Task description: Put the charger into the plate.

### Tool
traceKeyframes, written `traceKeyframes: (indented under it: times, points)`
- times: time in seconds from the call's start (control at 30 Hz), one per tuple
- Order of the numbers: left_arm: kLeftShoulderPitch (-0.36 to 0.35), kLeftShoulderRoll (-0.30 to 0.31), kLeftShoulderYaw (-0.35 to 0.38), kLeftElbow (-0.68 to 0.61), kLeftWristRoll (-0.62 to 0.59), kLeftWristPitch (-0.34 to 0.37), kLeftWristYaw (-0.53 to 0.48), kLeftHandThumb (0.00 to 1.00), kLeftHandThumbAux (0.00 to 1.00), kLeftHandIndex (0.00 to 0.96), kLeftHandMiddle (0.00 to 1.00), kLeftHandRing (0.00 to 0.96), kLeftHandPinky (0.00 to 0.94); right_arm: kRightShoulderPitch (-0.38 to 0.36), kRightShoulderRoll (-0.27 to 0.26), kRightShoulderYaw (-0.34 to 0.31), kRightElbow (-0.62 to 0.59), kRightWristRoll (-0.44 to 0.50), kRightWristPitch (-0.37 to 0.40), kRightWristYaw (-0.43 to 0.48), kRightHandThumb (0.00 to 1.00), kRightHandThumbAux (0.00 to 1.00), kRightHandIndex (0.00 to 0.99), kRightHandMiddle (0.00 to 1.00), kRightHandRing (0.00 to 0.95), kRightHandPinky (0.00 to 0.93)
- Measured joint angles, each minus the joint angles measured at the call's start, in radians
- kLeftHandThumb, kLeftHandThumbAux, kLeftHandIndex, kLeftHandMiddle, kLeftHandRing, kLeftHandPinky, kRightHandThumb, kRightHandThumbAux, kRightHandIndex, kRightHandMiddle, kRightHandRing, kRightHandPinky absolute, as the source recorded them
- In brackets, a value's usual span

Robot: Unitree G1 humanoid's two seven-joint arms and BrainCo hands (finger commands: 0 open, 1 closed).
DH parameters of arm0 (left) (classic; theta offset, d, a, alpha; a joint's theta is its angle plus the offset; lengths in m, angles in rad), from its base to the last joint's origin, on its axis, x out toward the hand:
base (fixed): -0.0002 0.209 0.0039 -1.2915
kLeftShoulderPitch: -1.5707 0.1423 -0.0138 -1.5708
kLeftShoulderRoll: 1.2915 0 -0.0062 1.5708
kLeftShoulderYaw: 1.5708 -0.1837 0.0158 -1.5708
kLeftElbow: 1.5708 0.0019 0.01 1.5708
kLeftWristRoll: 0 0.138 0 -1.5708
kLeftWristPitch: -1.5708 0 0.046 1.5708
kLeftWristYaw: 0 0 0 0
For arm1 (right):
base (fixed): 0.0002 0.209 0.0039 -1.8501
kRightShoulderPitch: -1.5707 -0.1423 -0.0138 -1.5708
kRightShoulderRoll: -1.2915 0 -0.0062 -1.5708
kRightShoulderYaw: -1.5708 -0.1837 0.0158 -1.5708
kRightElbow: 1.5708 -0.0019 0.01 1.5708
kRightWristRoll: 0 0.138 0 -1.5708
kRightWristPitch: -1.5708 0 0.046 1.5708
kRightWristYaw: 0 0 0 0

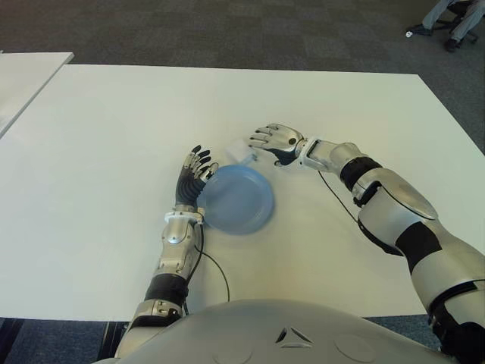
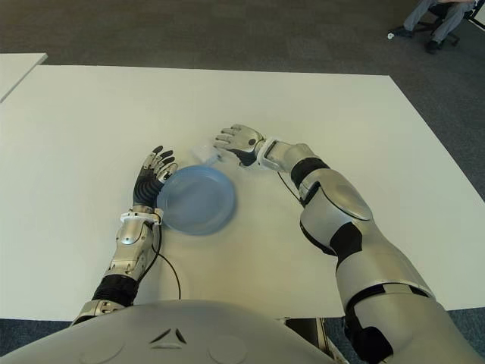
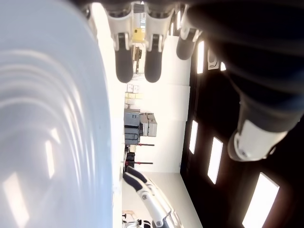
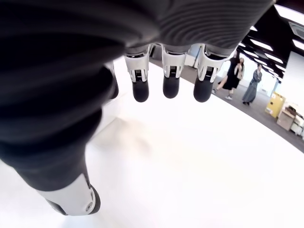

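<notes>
A light blue plate lies near the middle of the white table. The white charger sits on the table just beyond the plate's far rim, outside it. My right hand hovers just right of the charger with its fingertips stretched out and nothing in them. Along the plate's left rim is my left hand, its fingers straight and spread, holding nothing. In the left wrist view the plate fills one side, close to the palm.
A second white table stands at the far left. A person's legs and a chair are on the carpet at the far right. Several people stand far off in the right wrist view.
</notes>
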Motion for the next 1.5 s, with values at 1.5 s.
traceKeyframes:
  times: [1.5]
  points:
    - [-0.019, -0.003, -0.003, 0.029, 0.019, -0.017, 0.03, 0.0, 0.572, 0.102, 0.195, 0.182, 0.18, -0.034, -0.033, 0.105, -0.009, -0.077, 0.078, 0.056, 0.0, 0.742, 0.0, 0.0, 0.0, 0.0]
